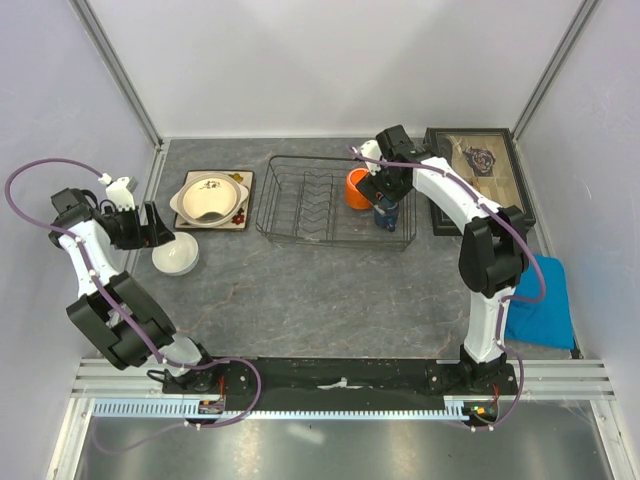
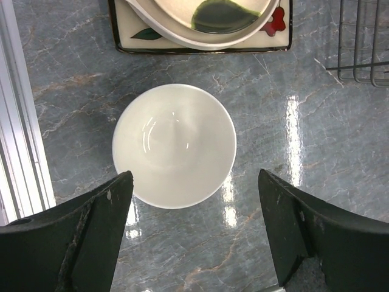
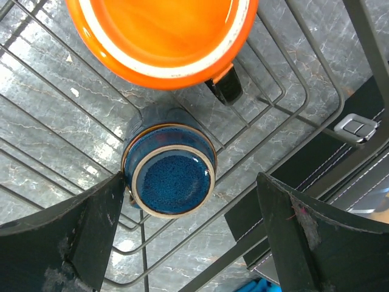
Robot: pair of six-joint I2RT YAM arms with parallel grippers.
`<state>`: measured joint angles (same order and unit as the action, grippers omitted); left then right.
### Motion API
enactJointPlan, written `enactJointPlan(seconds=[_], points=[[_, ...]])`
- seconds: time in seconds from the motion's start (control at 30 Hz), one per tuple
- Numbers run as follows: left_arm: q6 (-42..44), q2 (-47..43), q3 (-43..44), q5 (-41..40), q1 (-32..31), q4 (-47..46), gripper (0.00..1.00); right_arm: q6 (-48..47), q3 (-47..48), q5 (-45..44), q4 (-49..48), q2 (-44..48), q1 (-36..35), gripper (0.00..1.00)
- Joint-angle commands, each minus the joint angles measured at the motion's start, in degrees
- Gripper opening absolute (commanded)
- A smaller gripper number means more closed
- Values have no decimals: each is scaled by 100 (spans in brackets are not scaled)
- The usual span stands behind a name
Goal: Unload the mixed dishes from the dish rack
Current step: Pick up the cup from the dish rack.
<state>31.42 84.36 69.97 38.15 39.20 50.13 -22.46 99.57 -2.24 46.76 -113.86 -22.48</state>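
Grey table point(image 1: 330, 300): rack point(image 1: 312, 205), bowl point(image 1: 175, 254), plate point(image 1: 240, 218)

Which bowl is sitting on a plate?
The cream bowl with the dark patch inside; it rests on the flowered square plate. The plain white bowl sits on the bare table.

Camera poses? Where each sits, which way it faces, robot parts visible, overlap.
Top external: fixed above and behind the bases, looking down at the table; left arm and right arm show.
Left wrist: on the left arm, facing down at a white bowl; open left gripper frames it.
Right wrist: above the dish rack, facing down at blue mug and orange cup; open right gripper shows.
Shared: top and left wrist see the white bowl.
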Motion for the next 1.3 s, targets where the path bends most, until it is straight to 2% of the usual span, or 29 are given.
enactJointPlan(seconds=[0.0, 0.47, 0.57, 0.67, 0.7, 0.9, 1.0, 1.2, 1.27], points=[[242, -174, 236, 263, 44, 164, 90, 66, 238, 373, 114, -127, 112, 97], [277, -95, 131, 359, 44, 173, 90, 110, 247, 804, 149, -558, 262, 95], [303, -60, 78, 377, 35, 173, 90, 110, 274, 857, 158, -593, 279, 90], [330, -60, 43, 404, 44, 173, 90, 101, 282, 909, 158, -602, 288, 77], [330, -60, 34, 386, 44, 173, 90, 110, 282, 936, 175, -585, 288, 69], [365, -156, 51, 544, 35, 243, 90, 128, 370, 1068, 315, -418, 288, 48], [549, -270, 104, 982, 35, 506, 90, 171, 554, 1173, 464, -286, 288, 42], [962, -464, 122, 2011, -88, 893, 89, 259, 1046, 1454, 798, 74, 288, 38], [1146, -630, 87, 2231, -316, 937, 89, 321, 1143, 1568, 869, 233, 297, 37]])
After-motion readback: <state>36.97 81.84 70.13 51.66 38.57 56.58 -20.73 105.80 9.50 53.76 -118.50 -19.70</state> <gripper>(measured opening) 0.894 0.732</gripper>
